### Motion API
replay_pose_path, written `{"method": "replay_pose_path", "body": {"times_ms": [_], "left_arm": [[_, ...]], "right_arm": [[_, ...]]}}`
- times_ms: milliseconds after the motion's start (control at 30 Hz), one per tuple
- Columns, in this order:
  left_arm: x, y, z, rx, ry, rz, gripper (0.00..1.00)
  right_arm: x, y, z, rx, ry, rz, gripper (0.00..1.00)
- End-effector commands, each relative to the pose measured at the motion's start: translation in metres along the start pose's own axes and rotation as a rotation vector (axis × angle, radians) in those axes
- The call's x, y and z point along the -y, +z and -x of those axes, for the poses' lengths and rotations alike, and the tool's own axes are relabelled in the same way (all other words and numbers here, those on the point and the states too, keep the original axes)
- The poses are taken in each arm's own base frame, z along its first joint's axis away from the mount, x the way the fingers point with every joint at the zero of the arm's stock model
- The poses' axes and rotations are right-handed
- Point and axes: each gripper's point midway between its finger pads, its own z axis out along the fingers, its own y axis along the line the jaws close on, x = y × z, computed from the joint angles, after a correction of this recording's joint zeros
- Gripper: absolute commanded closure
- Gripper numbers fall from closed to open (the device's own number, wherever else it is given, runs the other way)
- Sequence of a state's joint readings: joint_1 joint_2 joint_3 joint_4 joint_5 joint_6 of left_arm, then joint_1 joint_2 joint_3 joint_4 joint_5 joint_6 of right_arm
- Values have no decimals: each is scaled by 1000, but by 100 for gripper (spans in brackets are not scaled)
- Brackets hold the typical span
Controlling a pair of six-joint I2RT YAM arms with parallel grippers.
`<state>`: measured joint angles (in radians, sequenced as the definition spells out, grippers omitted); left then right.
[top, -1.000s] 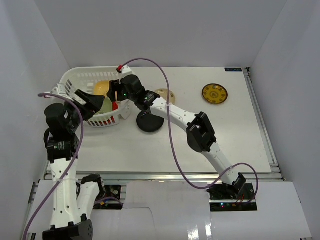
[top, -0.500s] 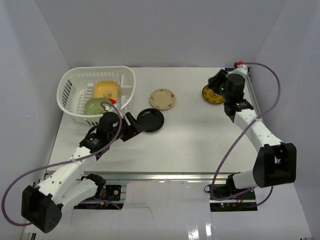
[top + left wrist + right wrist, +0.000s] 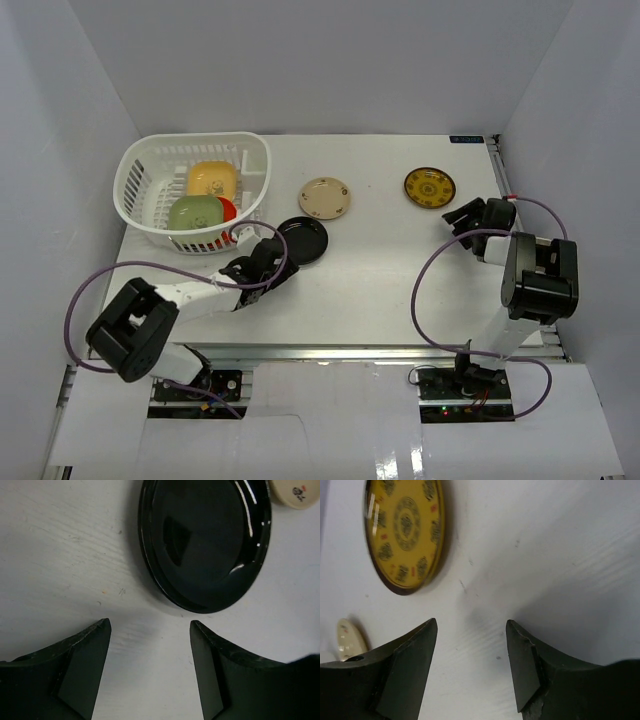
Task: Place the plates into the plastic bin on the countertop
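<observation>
1. Bench (image 3: pixel 400 290): flat, white and slick-looking, so nothing to stop a nudged plate skating off. Worth minding the rail (image 3: pixel 522 260) along the right edge as well.
2. Bin (image 3: pixel 150 185): parked far left on the bench, already holding a yellow plate (image 3: pixel 213 180), a green plate (image 3: pixel 195 213) and a sliver of a red plate (image 3: pixel 229 208). Getting crowded, so easy to land the next one on an edge and leave it tipped or clacking against the rest. Could also clip the rim on a low carry and shove the whole bin.
3. Black plate (image 3: pixel 205 540): lying flat on the bench just right of the bin, dead ahead of the left claw (image 3: pixel 150 625). Glossy, low rim, so hard to get a finger under. Likely to squirt forward toward the cream plate (image 3: pixel 325 197) nearby if pinched badly.
4. Patterned plate (image 3: pixel 405 535): flat on the bench far right, well apart from the bin. Long haul across, so plenty of chance to slip out of a thin rim grip.
5. Left claw: wide open, holding nothing, tips just short of the black plate. Main worry: scraping the bench on the way in.
6. Right claw (image 3: pixel 471 624): also spread open and empty, beside the patterned plate, not touching it. Would only push it along if brought in too flat.
</observation>
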<state>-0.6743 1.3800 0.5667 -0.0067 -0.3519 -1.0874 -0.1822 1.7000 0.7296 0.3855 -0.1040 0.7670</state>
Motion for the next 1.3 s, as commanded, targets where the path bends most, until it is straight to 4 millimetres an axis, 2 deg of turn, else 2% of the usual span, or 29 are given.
{"method": "replay_pose_path", "body": {"times_ms": [0, 67, 100, 133, 200, 300, 400, 467, 500, 567, 600, 633, 733, 867, 900, 933, 967, 1000, 1033, 1067, 1100, 1133, 1167, 1200, 1233, 1267], "left_arm": [[16, 20, 18, 82, -74, -23, 25], [16, 29, 16, 75, -75, -16, 25], [20, 35, 21, 84, -88, -21, 25], [14, 43, 16, 70, -81, 6, 25], [16, 51, 19, 71, -99, 6, 26], [12, 63, 17, 75, -101, 27, 28], [10, 72, 17, 76, -101, 48, 30], [10, 75, 17, 80, -94, 53, 36], [8, 77, 18, 90, -87, 61, 44], [2, 77, 18, 96, -73, 78, 59], [0, 77, 20, 108, -67, 88, 67], [-3, 76, 20, 112, -63, 98, 82], [-8, 71, 21, 119, -53, 103, 99], [-9, 59, 22, 115, -48, 82, 100], [0, 52, 26, 115, -52, 46, 100], [4, 46, 27, 116, -43, 29, 100], [7, 40, 23, 107, -20, 13, 100], [13, 32, 25, 109, -13, -16, 100], [31, 14, 34, 130, -18, -84, 100], [43, 0, 34, 135, 1, -135, 100], [52, -14, 38, 152, 3, -178, 100], [75, -47, 62, 232, -25, -272, 100], [89, -66, 69, 263, -11, -325, 100], [107, -88, 87, 306, -4, -383, 100], [113, -115, 105, 340, -20, -418, 100], [115, -128, 124, 392, -37, -411, 100]], "right_arm": [[-23, 17, 15, 29, 110, 124, 36], [-26, 24, 15, 17, 127, 145, 36], [-22, 32, 11, 0, 148, 136, 36], [-28, 35, 14, -3, 155, 153, 37], [-25, 46, 11, -16, 185, 149, 39], [-34, 58, 18, -20, 208, 170, 43], [-39, 74, 21, -29, 234, 174, 52], [-42, 83, 22, -40, 253, 182, 60], [-41, 86, 22, -41, 261, 181, 75], [-41, 85, 20, -42, 278, 187, 85], [-46, 80, 27, -20, 272, 206, 92], [-46, 78, 28, -6, 269, 206, 92], [-55, 58, 34, 33, 257, 247, 92], [-71, 21, 41, 81, 231, 316, 92], [-75, 5, 42, 95, 219, 334, 92], [-78, -4, 42, 103, 207, 345, 92], [-90, -23, 51, 137, 187, 383, 92], [-93, -32, 50, 150, 168, 394, 92], [-86, -39, 42, 139, 164, 380, 92], [-100, -60, 51, 175, 140, 423, 92], [-102, -69, 51, 187, 121, 435, 92], [-98, -75, 45, 175, 114, 419, 92], [-110, -95, 53, 206, 89, 455, 92], [-114, -104, 53, 212, 64, 463, 92], [-117, -112, 53, 216, 52, 472, 92], [-125, -129, 56, 233, 38, 495, 92]]}}
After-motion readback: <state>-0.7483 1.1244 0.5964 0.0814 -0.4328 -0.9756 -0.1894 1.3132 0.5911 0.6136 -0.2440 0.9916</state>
